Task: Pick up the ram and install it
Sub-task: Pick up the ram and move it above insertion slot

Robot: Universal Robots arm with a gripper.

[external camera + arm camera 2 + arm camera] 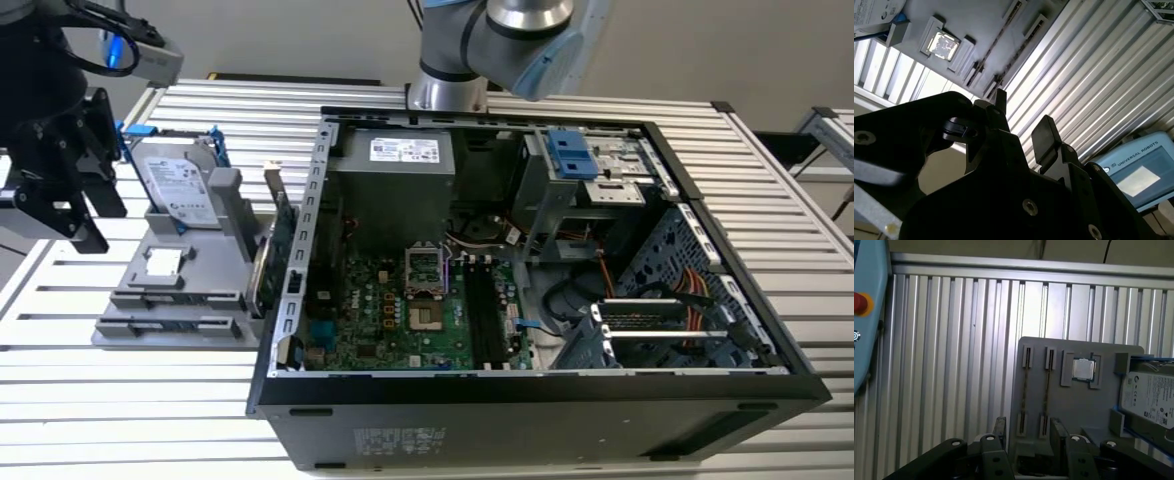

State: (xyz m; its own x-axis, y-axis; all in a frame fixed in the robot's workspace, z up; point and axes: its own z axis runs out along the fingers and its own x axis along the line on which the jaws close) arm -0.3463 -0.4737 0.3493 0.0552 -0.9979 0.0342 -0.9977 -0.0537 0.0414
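My gripper [78,200] hangs at the exterior view's left edge, above the table and beside the grey holder [174,300]. It is open in both wrist views [1028,432] [1023,117], and nothing sits between the black fingers [1056,429]. Two narrow slots run along the holder. Each carries a thin strip seen edge-on, which I take for the ram [1026,386] [999,42]. In the first wrist view the fingers stand on either side of the near end of these slots. The motherboard's long black memory slots [481,310] lie inside the open computer case [534,385].
The holder also carries a silver hard drive with a blue bracket [180,180] [1149,397] and a small square chip [163,262] [1083,369]. A green circuit card [283,250] stands against the case's outer wall. The ribbed metal table [134,400] extends around. A blue pendant [1139,170] lies nearby.
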